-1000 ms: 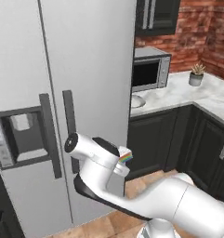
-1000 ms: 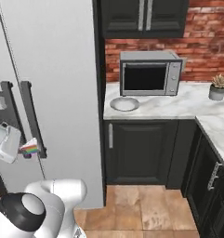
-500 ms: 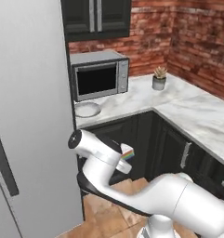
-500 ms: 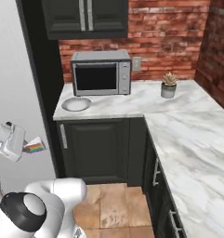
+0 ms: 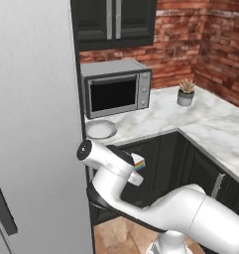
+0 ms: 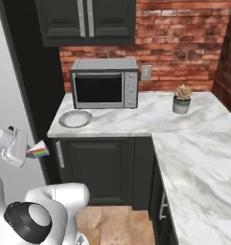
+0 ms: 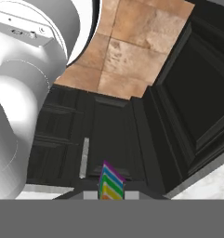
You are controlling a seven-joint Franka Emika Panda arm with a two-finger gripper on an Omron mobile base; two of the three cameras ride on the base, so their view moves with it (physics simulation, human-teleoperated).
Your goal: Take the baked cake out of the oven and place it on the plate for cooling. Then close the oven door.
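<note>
A small rainbow-striped cake (image 5: 139, 164) is clamped in the robot's gripper (image 5: 136, 168), held in the air below counter height, in front of the dark lower cabinets (image 6: 102, 165). From the right it shows as a striped wedge (image 6: 39, 152) at the tip of the white hand. The hand camera sees its coloured layers (image 7: 111, 184) standing upright against cabinet doors and tiled floor (image 7: 132, 42). Above the cake, a pale round plate (image 5: 100, 129) lies on the marble counter (image 6: 155, 117), just in front of the silver microwave (image 5: 116, 88). A small potted plant (image 6: 182, 99) stands further right along the counter.
</note>
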